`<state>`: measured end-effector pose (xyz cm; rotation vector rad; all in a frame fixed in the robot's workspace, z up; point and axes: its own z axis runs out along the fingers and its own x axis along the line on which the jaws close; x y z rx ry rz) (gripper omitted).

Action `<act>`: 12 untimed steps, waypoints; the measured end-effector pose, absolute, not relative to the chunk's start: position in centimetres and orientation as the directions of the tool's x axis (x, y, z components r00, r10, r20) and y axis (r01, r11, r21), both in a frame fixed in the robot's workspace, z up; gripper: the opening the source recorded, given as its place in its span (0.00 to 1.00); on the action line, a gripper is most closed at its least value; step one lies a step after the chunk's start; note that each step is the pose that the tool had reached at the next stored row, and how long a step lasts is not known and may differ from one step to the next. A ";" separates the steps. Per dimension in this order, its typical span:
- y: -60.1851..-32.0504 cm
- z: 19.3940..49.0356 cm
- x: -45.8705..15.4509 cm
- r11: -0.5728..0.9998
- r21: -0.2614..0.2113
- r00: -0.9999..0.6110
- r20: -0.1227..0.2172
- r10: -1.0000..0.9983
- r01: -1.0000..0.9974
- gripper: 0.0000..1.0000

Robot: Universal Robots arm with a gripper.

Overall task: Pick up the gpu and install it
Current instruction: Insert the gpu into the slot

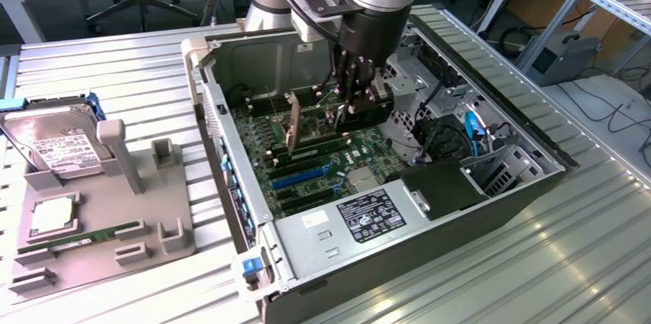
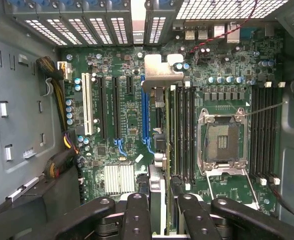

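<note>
Inside the open computer case (image 1: 529, 187), my gripper (image 1: 351, 107) holds the gpu (image 1: 290, 129) edge-on, fingers (image 2: 137, 215) clamped on its upper edge. I see the card upright above the motherboard (image 2: 132, 125), its silver bracket (image 2: 159, 72) toward the case's rear slots, just beside the blue slot (image 2: 146, 112).

Gpu (image 2: 159, 150) edge-on, upright above motherboard slots.

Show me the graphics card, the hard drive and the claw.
graphics card (image 2: 158, 75), wrist view, on its silver bracket.
hard drive (image 1: 59, 149), exterior view, on its white label.
claw (image 1: 354, 107), exterior view, between its fingertips.
</note>
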<state>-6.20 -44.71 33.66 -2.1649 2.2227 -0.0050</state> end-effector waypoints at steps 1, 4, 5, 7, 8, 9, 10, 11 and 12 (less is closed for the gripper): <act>-44.7 33.6 -6.2 0.027 -0.029 -0.026 -0.025 -0.999 -0.999 0.27; -44.7 33.6 -6.2 0.027 -0.029 -0.026 -0.026 -0.999 -0.999 0.27; -44.7 33.5 -6.3 0.027 -0.029 -0.026 -0.025 -0.999 -0.999 0.27; -44.7 33.5 -6.3 0.027 -0.029 -0.026 -0.026 -0.999 -0.999 0.27; -44.7 33.5 -6.4 0.027 -0.029 -0.026 -0.025 -0.999 -0.999 0.27; -44.7 33.4 -6.5 0.027 -0.029 -0.026 -0.025 -0.999 -0.999 0.27; -44.7 33.4 -6.6 0.027 -0.029 -0.026 -0.025 -0.999 -0.999 0.27; -44.7 33.4 -6.7 0.027 -0.029 -0.026 -0.025 -0.999 -0.999 0.27; -44.7 33.4 -6.7 0.027 -0.029 -0.026 -0.025 -0.999 -0.999 0.27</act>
